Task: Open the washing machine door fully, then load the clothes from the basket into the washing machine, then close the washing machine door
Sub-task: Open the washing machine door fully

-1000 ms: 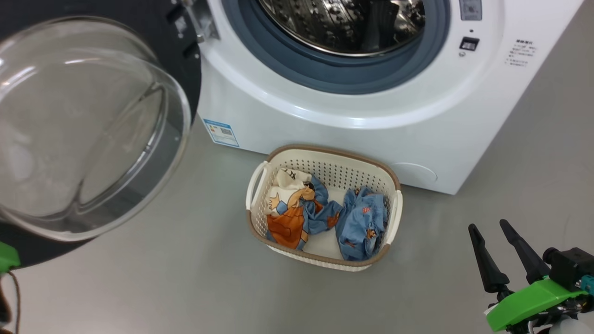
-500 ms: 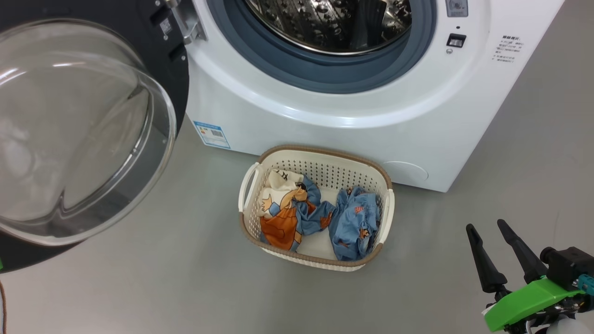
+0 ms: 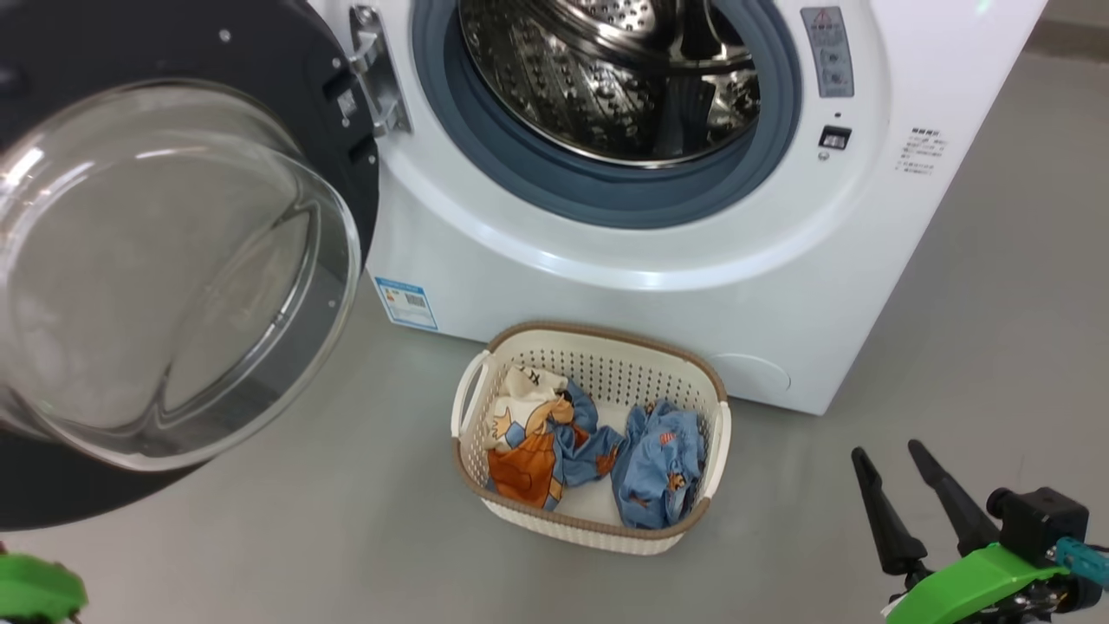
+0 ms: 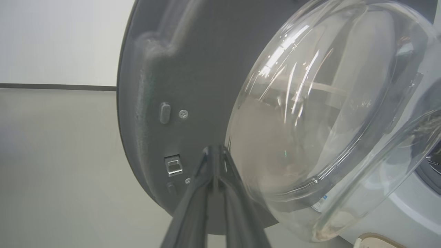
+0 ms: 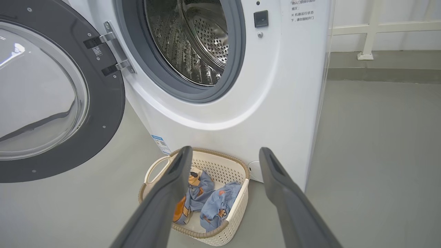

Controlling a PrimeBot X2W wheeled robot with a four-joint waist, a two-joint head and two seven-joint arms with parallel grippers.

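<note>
Step in hand: judged to be the change from door-opening to loading. The washing machine door (image 3: 165, 269) stands swung wide to the left of the opening, and both garments are in the basket.
Next move: probably the right gripper (image 3: 885, 451) goes forward and down to the basket and closes on one garment. The cloth is soft and crumpled, so a deep pinch on a raised fold looks wise.
Right gripper: one. Jaws spread and empty, over the near right part of the floor (image 3: 260, 537), well apart from the basket.
Left gripper (image 4: 214, 151): one. Jaws pressed together with nothing between them, tips close to the door's inner face beside the glass bowl. Whether they touch it cannot be told.
Basket (image 3: 606, 334): one, on the floor just before the machine's foot.
Clothes (image 3: 537, 442): two, both in the basket. The cream-and-orange patched one lies left, the mostly blue garment (image 3: 658, 464) right.
Door: one, to the left of the basket.
Washing machine (image 3: 606, 286): one, farthest back.
Drum (image 3: 606, 78): one, no garment seen in the visible part.
</note>
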